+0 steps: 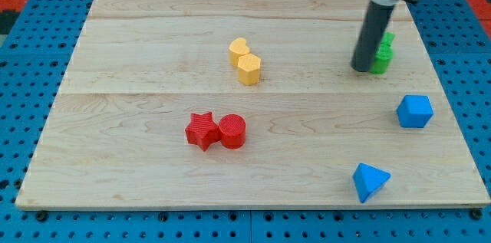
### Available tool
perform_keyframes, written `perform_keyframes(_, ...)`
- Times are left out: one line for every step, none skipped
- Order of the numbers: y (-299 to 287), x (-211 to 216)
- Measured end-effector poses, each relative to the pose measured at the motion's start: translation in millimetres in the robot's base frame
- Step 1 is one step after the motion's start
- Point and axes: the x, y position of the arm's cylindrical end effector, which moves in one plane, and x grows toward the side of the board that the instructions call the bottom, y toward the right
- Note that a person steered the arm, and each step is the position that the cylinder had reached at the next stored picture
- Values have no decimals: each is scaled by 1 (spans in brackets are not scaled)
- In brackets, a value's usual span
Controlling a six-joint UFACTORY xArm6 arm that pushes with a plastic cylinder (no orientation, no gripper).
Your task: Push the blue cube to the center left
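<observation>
The blue cube (pixel 414 110) sits near the board's right edge, about mid-height. My tip (pixel 361 68) stands at the view's upper right, up and to the left of the blue cube and well apart from it. The tip is right beside a green block (pixel 382 53), on its left side, and partly hides it.
A blue triangular block (pixel 370 181) lies at the lower right. A red star (pixel 202 130) and a red cylinder (pixel 232 131) touch near the centre. A yellow heart (pixel 239 48) and a yellow hexagon (pixel 248 68) sit together above them. The wooden board (pixel 115 105) lies on blue pegboard.
</observation>
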Motion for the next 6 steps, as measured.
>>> perform_keyframes(14, 0)
perform_keyframes(16, 0)
perform_keyframes(16, -1)
perform_keyframes(36, 11)
perform_keyframes(66, 47)
perform_keyframes(91, 89)
